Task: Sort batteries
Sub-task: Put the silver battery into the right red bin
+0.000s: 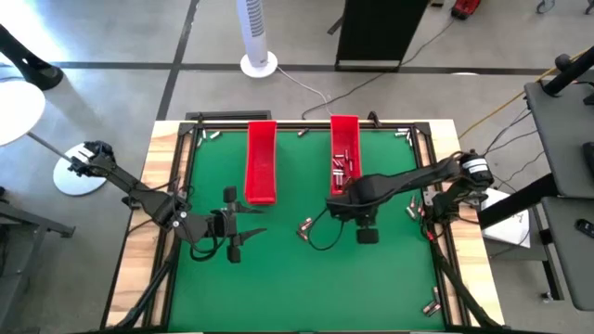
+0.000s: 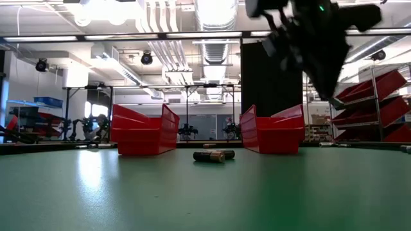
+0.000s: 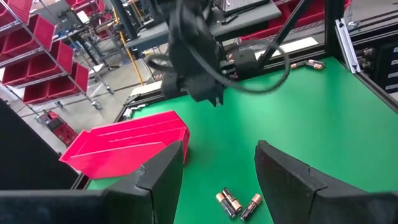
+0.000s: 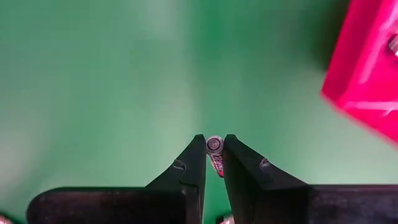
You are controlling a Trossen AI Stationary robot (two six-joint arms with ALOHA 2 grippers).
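Battery (image 4: 214, 147) in the right gripper (image 4: 214, 149) is the one to mind: you have it pinched end-on between the fingertips, with the mat below and the right tray (image 4: 367, 74) just off to one side. From the high view that gripper (image 1: 342, 195) sits at the near end of the right tray (image 1: 344, 134), which already holds several batteries (image 1: 345, 165). I judge the step to be the carry to the tray. Travel level, get fully over the tray's floor before you let go, and drop from low so the cell doesn't bounce out over the wall.

Right fingers are clenched on the battery, only its thickness between them. Left gripper (image 3: 217, 171) hangs over the mat near the left tray (image 1: 261, 158), fingers apart and holding nothing; three loose cells (image 3: 236, 203) lie on the mat just past its tips. More lie scattered along the table's edges.
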